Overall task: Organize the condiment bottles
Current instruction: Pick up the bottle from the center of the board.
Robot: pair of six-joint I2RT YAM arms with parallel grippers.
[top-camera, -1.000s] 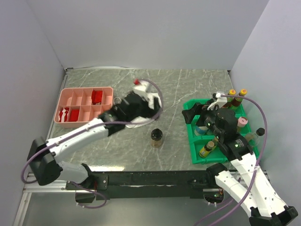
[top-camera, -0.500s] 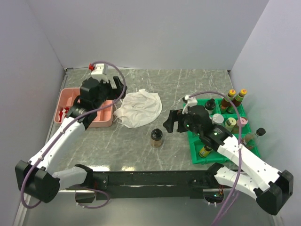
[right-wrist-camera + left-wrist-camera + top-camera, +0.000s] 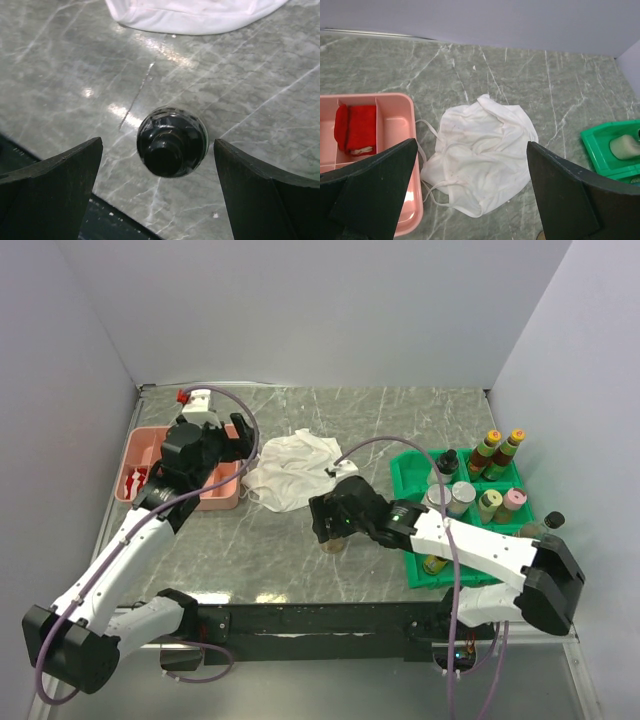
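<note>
Bottle (image 3: pixel 172 141), black-capped, stands between the wide-open, empty right tool (image 3: pixel 157 150) fingers; the top view mostly hides it. Left tool (image 3: pixel 471 150), also wide open and empty, hangs over the pink tray's edge.

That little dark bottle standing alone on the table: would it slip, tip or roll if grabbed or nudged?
The bottle looks round and glossy, so it may slip in a loose grip. It stands upright on a smooth table, so a nudge would probably slide or tip it. Once down, its round body would likely roll.
</note>
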